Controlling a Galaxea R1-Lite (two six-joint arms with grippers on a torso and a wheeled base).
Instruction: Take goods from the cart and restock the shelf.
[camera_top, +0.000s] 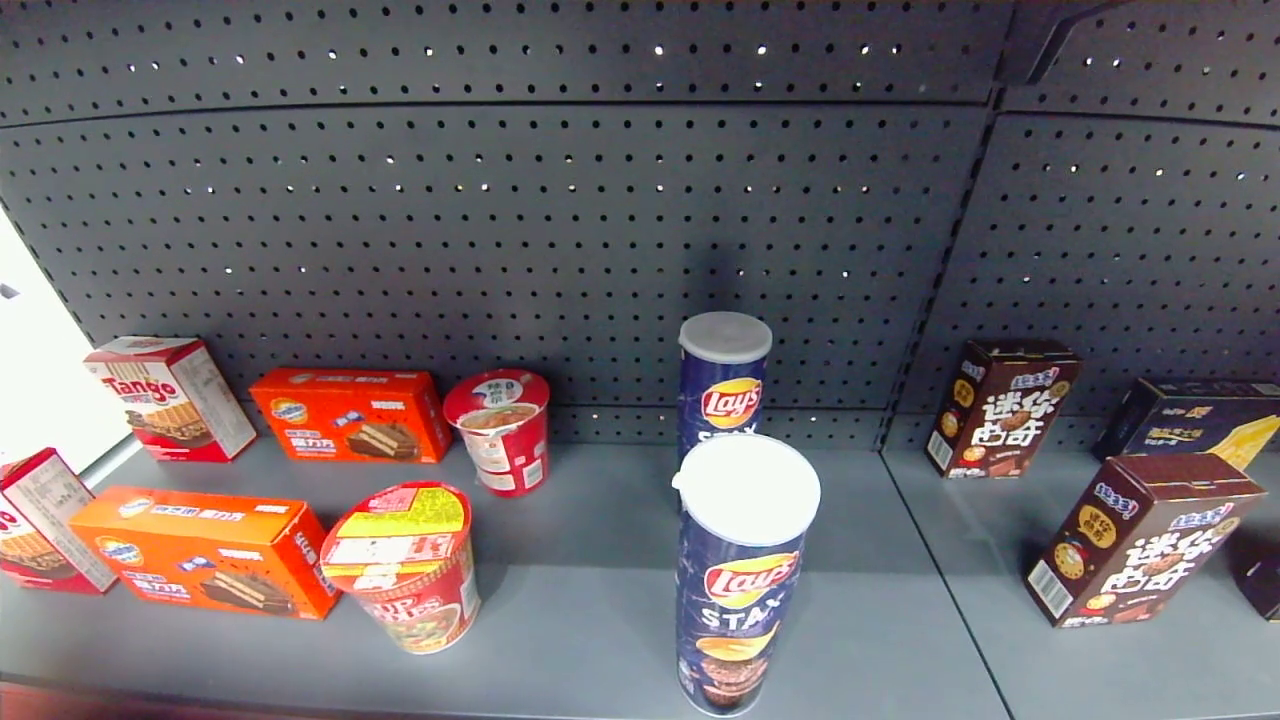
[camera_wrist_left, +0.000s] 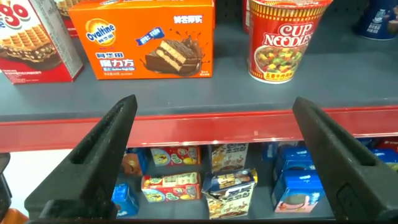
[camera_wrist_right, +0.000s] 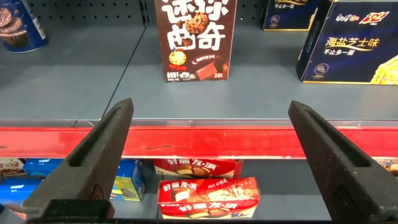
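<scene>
Two dark blue chip cans with white lids stand mid-shelf, one at the front (camera_top: 740, 575) and one behind it (camera_top: 722, 382). Left of them are two red noodle cups (camera_top: 405, 565) (camera_top: 500, 417), two orange wafer boxes (camera_top: 205, 552) (camera_top: 350, 415) and two red-and-white wafer boxes (camera_top: 172, 398). Brown cookie boxes (camera_top: 1140, 540) (camera_top: 1000, 408) stand on the right section. My left gripper (camera_wrist_left: 214, 162) hangs open before the shelf's red front edge (camera_wrist_left: 211, 127), below the orange box (camera_wrist_left: 146, 38) and noodle cup (camera_wrist_left: 285, 38). My right gripper (camera_wrist_right: 211, 162) is open too, below a brown cookie box (camera_wrist_right: 196, 38).
The grey shelf (camera_top: 600, 560) has bare room between the noodle cups and the cans, and right of the cans. A perforated back panel (camera_top: 560, 230) rises behind. A dark blue box (camera_top: 1195, 420) stands far right. A lower shelf holds assorted boxes (camera_wrist_left: 230, 186) (camera_wrist_right: 208, 196).
</scene>
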